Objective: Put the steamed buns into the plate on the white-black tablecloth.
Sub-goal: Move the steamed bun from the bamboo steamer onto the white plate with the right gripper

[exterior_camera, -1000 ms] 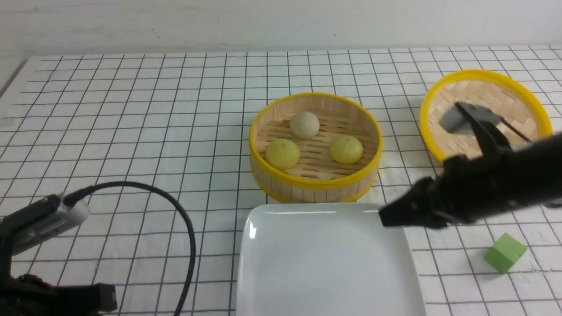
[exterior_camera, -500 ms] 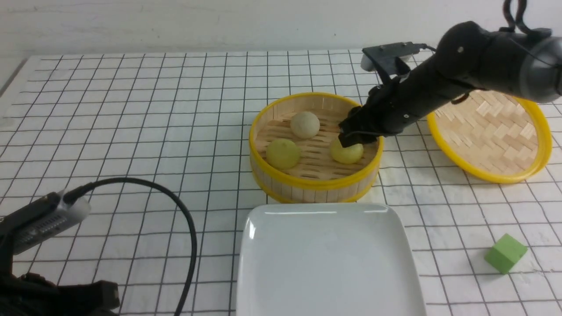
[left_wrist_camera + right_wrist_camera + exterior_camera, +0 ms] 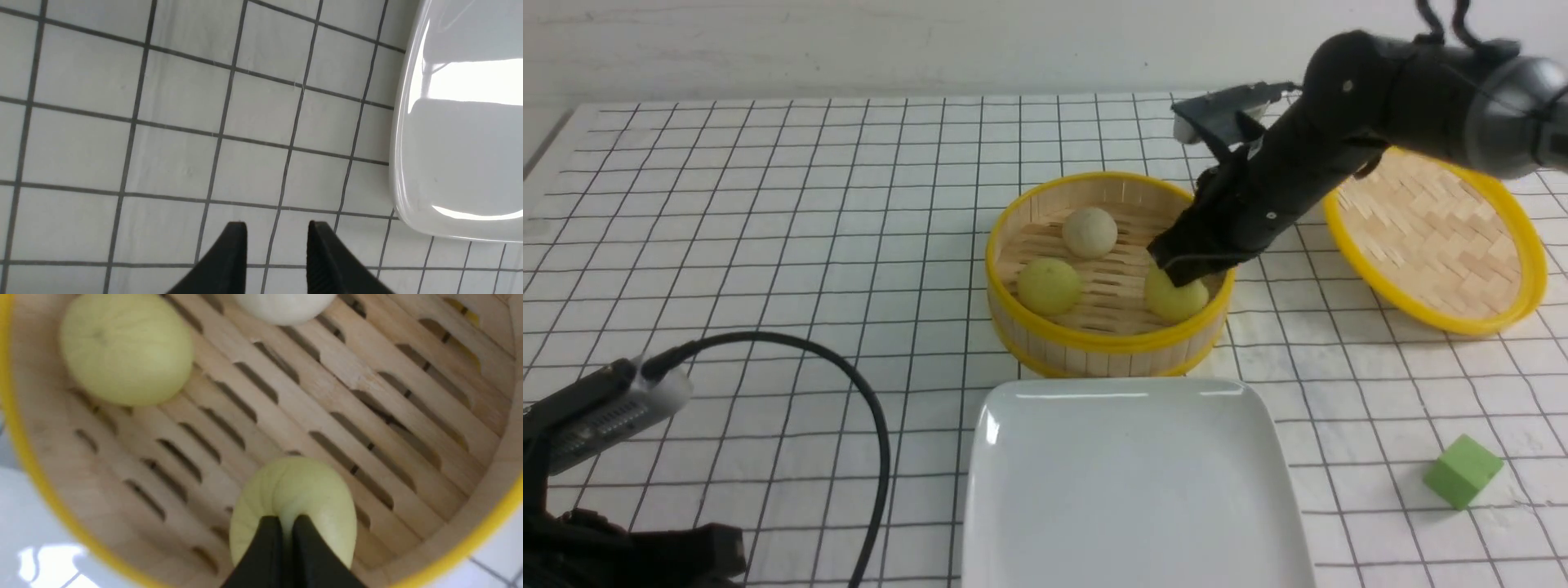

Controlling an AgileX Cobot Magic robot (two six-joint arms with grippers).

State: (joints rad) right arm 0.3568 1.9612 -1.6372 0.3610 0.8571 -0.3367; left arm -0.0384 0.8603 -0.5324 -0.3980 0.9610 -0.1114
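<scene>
The right gripper [image 3: 1181, 273], jaws nearly pressed together, pinches a soft fold of the pale yellow bun [image 3: 1176, 299] at four o'clock inside the steamer [image 3: 1107, 345]. It should lift slowly, straight up over the rim, then carry toward six o'clock to the plate [image 3: 1135, 490]. The bun looks smooth, domed and puckered at the pinch; the left gripper [image 3: 278, 228] hangs spread, empty.

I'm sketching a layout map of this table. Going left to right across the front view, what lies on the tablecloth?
Bamboo steamer → woven lid. The plate spans the same stretch as the steamer, and the green cube the same as the lid, so both are left out.
</scene>
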